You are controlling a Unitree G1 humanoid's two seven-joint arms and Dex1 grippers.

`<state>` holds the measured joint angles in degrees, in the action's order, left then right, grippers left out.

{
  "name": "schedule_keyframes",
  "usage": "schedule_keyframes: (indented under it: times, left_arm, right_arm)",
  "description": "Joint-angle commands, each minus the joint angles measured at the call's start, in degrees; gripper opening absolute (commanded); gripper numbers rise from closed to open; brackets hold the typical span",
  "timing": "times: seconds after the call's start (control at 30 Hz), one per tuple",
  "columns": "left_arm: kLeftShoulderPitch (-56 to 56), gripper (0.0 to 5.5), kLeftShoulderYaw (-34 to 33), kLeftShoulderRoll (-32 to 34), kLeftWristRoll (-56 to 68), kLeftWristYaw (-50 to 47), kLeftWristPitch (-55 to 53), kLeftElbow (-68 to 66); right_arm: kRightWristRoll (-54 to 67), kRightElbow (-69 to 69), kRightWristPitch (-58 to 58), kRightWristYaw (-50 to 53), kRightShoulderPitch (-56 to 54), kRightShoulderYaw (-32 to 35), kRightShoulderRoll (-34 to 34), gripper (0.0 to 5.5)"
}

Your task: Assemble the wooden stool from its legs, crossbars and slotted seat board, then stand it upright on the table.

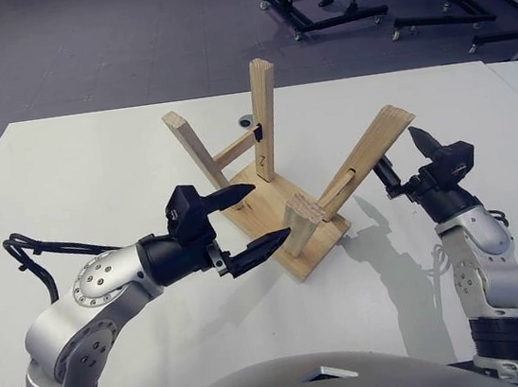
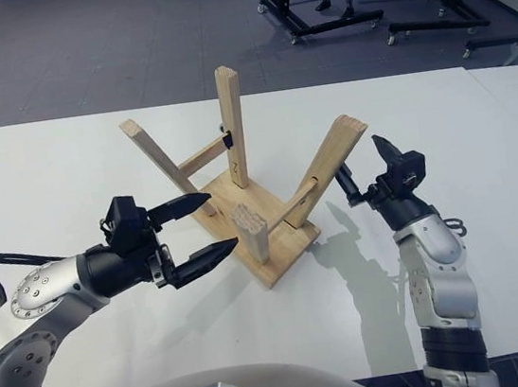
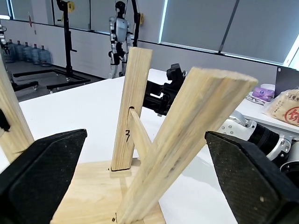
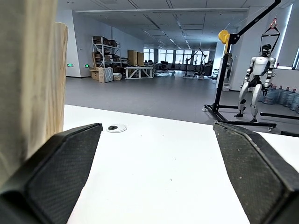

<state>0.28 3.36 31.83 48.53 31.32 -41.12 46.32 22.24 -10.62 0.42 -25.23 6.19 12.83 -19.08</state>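
- Stool (image 1: 275,206) sat seat-down on table (image 1: 94,177), legs up.
- Left gripper (image 1: 271,211) released, jaws spread wide; near leg (image 1: 303,221) just ahead of them.
- Right gripper (image 1: 395,148) released; tilted leg (image 1: 369,155) just beside its jaws.

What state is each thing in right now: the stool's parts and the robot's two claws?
seat board: flat on the table, underside up.
legs: four, set in the board, pointing up and splayed.
crossbars: two, each joining a pair of legs.
left gripper: open, at the near leg, holding nothing.
right gripper: open, beside the right leg, holding nothing.
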Motion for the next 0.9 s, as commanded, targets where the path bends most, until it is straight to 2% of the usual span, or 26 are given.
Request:
schedule_keyframes:
  times: [0.03,0.23,0.57,0.9]
  left_arm:
    - [-1.9,4.65,1.0,-0.2,-1.9,-0.6,0.3,-1.5]
    - [-2.7,4.65,1.9,-0.7,-3.6,-1.1,0.7,-2.4]
    - [-4.3,4.65,2.7,-1.4,-4.1,-1.1,0.6,-2.8]
    - [-6.2,4.65,2.7,-2.4,-4.4,-1.7,0.5,-3.2]
  right_arm:
    - [-0.7,0.8,0.2,-0.3,-1.5,-0.9,0.2,4.38]
    - [-0.3,1.6,0.6,-0.6,-3.2,-0.7,-0.4,4.38]
    - [1.6,9.1,-0.1,-5.4,-15.4,1.7,-5.1,4.38]
    - [12.6,2.7,9.1,-15.9,-14.1,-1.4,-5.3,4.38]
